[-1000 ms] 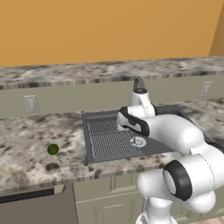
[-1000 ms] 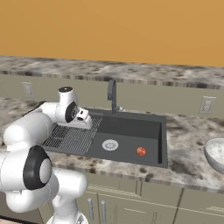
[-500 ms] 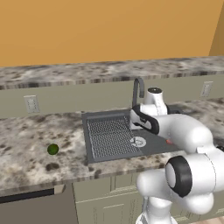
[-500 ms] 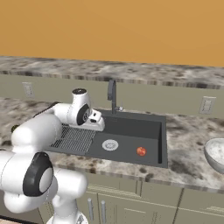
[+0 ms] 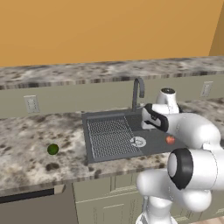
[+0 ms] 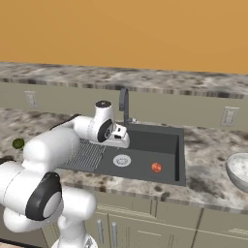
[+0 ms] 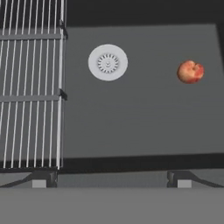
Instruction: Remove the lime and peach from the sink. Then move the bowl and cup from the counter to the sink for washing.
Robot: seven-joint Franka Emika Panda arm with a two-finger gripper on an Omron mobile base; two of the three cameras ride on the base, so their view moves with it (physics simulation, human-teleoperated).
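The lime (image 5: 52, 149) (image 6: 18, 143) lies on the counter left of the sink (image 5: 153, 146) (image 6: 145, 145). Inside the basin, the peach (image 5: 170, 140) (image 6: 156, 167) (image 7: 190, 71) rests right of the silver drain (image 7: 108, 62). My gripper (image 5: 148, 124) (image 6: 121, 141) (image 7: 109, 179) hovers above the basin near the faucet, open, its fingertips (image 7: 39, 179) wide apart with nothing between them. The peach is ahead and to the right of it in the hand view. The bowl (image 6: 240, 169) stands on the counter at the far right. The cup is out of view.
A grey curved faucet (image 5: 138, 89) (image 6: 124, 104) rises behind the sink, close to my hand. The ribbed drainer (image 5: 109, 135) (image 7: 30, 87) takes up the sink's left part. Wall outlets (image 5: 31, 104) (image 6: 228, 116) sit on the backsplash.
My arm has swung right, from over the drainer to over the basin beside the faucet. The gripper stayed open. The lime and peach have not moved.
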